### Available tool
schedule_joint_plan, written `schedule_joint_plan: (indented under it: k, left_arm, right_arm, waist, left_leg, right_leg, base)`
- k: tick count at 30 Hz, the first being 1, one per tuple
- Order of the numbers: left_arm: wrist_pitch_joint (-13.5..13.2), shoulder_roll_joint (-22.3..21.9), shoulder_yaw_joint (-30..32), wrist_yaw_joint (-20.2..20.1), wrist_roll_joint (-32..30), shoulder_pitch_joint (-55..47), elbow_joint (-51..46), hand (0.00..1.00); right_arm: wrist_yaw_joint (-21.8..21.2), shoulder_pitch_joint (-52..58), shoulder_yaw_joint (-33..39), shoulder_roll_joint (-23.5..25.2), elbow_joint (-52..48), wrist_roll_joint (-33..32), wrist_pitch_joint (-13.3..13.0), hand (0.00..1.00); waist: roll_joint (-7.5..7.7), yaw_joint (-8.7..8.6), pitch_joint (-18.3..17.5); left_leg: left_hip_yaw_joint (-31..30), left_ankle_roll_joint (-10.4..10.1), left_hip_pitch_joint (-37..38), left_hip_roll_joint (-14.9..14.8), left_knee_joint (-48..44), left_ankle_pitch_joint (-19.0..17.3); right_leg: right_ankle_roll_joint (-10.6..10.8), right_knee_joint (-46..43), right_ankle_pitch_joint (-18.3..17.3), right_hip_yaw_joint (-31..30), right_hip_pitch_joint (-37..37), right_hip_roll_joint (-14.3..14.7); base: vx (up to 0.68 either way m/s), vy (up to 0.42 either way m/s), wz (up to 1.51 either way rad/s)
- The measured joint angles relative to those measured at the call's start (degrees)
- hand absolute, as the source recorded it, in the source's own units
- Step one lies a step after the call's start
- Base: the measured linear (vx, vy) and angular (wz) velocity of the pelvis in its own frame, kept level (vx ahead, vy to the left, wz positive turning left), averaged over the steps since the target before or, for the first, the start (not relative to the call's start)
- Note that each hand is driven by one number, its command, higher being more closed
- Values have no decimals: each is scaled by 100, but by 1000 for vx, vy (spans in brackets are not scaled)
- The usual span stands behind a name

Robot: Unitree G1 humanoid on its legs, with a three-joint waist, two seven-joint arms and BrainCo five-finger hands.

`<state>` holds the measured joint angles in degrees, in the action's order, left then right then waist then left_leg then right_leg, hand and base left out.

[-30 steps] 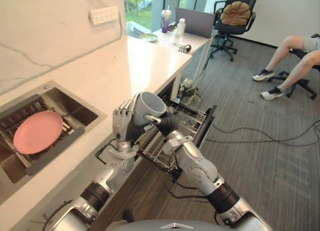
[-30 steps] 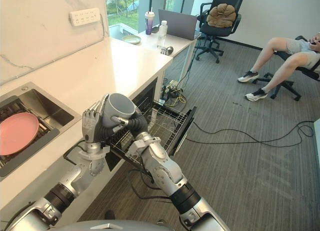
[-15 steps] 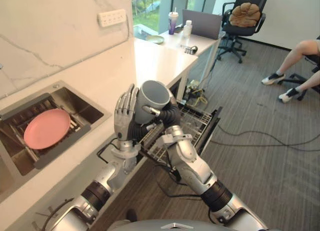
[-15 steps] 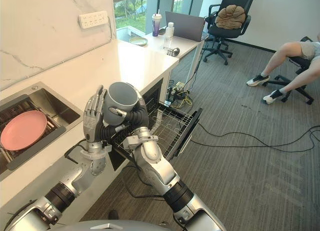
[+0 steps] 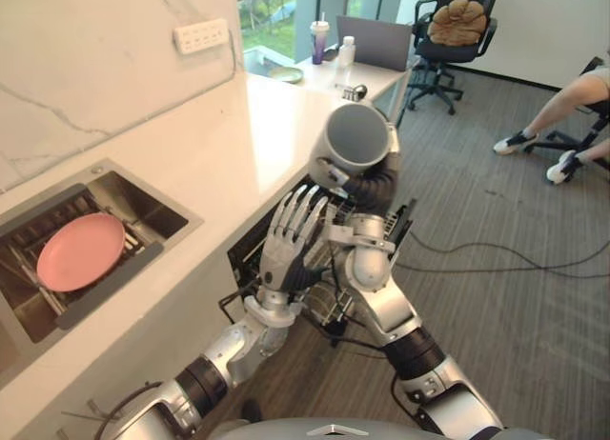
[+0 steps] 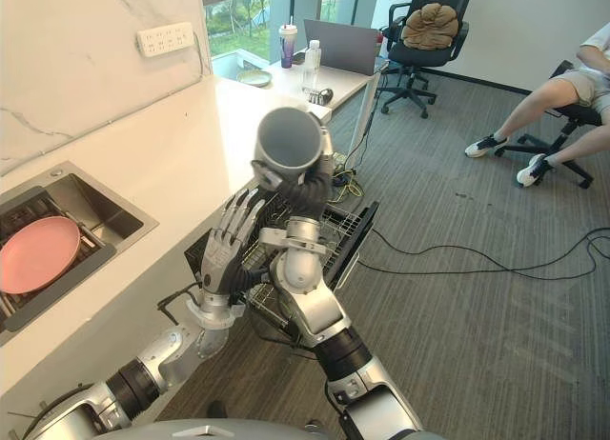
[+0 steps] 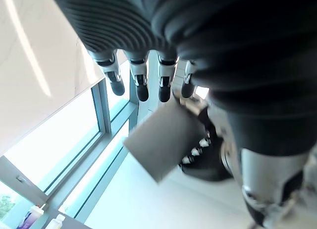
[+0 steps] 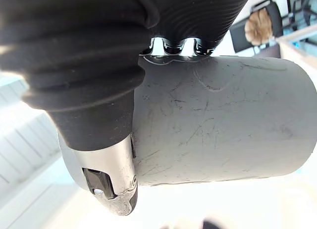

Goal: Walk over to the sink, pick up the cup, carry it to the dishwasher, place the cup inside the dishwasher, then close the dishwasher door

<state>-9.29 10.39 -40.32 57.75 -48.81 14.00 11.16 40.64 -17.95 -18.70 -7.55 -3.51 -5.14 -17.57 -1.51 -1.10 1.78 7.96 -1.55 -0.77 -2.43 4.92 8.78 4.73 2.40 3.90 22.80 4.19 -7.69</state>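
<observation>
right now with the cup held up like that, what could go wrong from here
1. The cup is high over the dishwasher rack, gripped by the right hand alone; a slip could mean a hard drop.
2. The open left hand sits between cup and rack and could be bumped on the way down.

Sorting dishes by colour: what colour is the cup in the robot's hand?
Plain grey; the cup shows best in the right wrist view.
</observation>
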Motion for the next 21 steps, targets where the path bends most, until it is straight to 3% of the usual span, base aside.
schedule_joint_plan:
  k: [3, 5, 6, 8, 11, 16, 21]
  left_arm:
    - [-231, -19, 395, -619, 848, -125, -260, 0]
    - [-505, -12, 566, -1613, 1797, -523, -372, 0]
    - [-543, -12, 564, -1859, 1948, -645, -370, 0]
    - [-555, -8, 532, -2795, 2509, -1178, -365, 0]
    - [-374, 29, 436, -3647, 3204, -1691, -111, 0]
    - [45, 47, 472, -4162, 3350, -2165, 669, 0]
    - [246, 133, 1087, -4083, 3050, -2356, 1349, 0]
  right_arm:
    - [-25, 494, 543, -32, 2, 157, 34, 100]
    - [-314, 950, 969, -60, 10, -94, 21, 100]
    - [-413, 1057, 1058, -89, 29, -202, 20, 100]
    - [-744, 1359, 1365, -240, 225, -432, -92, 100]
    - [-1086, 1566, 1799, -427, 327, -593, -284, 100]
    - [-1821, 1564, 2249, -753, 1072, -1376, -388, 100]
    - [-2257, 1404, 2468, -784, 1640, -1760, -350, 100]
  waist:
    - [-5, -25, 0]
    - [-14, -61, 2]
    - [-16, -70, 3]
    - [-36, -100, 17]
    - [-67, -99, 42]
    - [-46, -44, 95]
    - [-53, -18, 454]
  left_leg:
    - [5, 0, -1, 2, 1, 0]
    - [16, 0, -6, 2, 2, -1]
    - [16, 0, -8, 3, 3, -1]
    - [23, -2, -19, 2, 4, -4]
    - [8, 30, -68, -12, 3, -34]
    - [-45, 27, -314, -15, 3, -30]
    - [-312, 8, -501, 45, 2, -7]
  right_leg:
    - [6, -16, -5, -6, -13, -3]
    - [11, -17, -9, -16, -24, -6]
    - [14, -16, -10, -16, -26, -7]
    - [18, -1, -13, -20, -40, -8]
    - [16, 28, -14, -25, -78, -9]
    - [12, 24, -7, 34, -271, -3]
    - [30, -25, -38, 330, -312, -25]
  base:
    - [0, 0, 0]
    - [0, 0, 0]
    - [0, 0, 0]
    - [0, 0, 0]
    - [-2, -2, 1]
    - [2, -5, 7]
    - [17, -3, 27]
